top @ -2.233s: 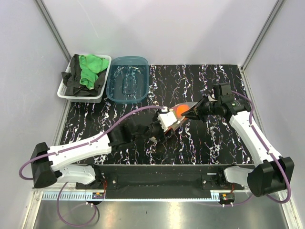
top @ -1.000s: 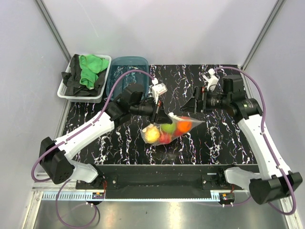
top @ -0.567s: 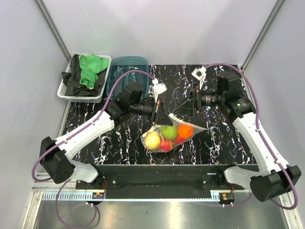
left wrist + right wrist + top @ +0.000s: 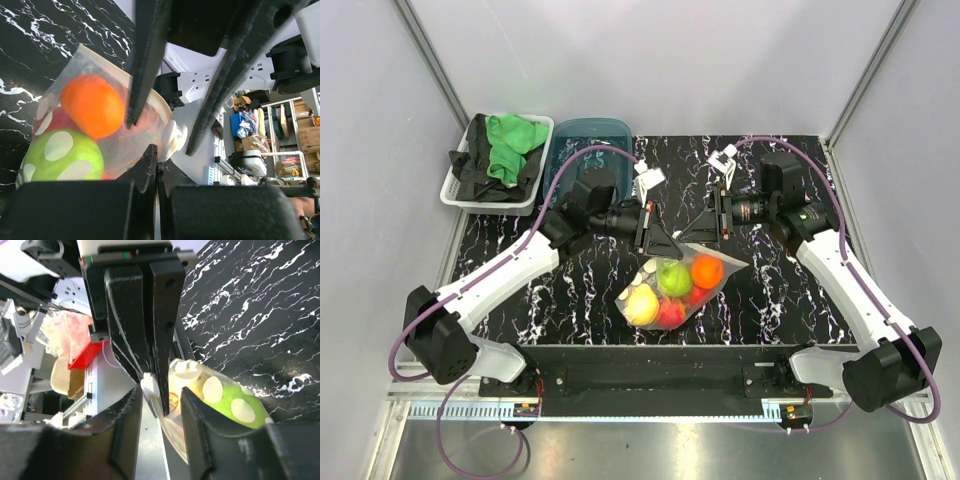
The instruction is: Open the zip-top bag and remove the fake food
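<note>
A clear bag [image 4: 672, 292] printed with white dots bulges with glossy plastic fruit [image 4: 707, 271] in lime green, orange, yellow and red, nearer to me than the teal tub [image 4: 588, 178] and to its right. My left claw [image 4: 156, 155] is clamped tight on the bag's top edge. My right claw [image 4: 160, 394] stands about half open, one finger on each side of that edge.

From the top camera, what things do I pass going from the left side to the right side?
white basket → teal tub → left claw → right claw. The dotted bag hangs under both claws, so I left it out.
</note>
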Available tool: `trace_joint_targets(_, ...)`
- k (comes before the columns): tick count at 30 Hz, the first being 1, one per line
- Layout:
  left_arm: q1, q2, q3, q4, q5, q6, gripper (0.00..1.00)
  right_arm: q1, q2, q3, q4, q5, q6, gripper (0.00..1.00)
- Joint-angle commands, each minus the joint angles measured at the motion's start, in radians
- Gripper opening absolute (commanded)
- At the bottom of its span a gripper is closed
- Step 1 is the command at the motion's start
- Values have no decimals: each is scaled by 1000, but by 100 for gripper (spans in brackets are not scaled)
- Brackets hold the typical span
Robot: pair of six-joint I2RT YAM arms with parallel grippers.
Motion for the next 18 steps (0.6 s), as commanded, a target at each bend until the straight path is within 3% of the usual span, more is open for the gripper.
trace_joint_targets(1,4,-10,1,85,54,-39,0,10,15,14,70,-23,42,39)
trace_joint_targets(6,4,-14,-8,92,52,-47,0,15,27,3,87,-38,69,34)
trace_joint_targets(9,4,-13,-13,92,34,-54,0,17,22,-1,101,-46,79,27)
trace_joint_targets(14,7,-28,-11,28,-51,-32,0,15,7,-15,115,-22,100,0)
trace_joint_targets(18,27,-85,-48,8,-193,-22,0,15,-20,-49,110,17,117,0)
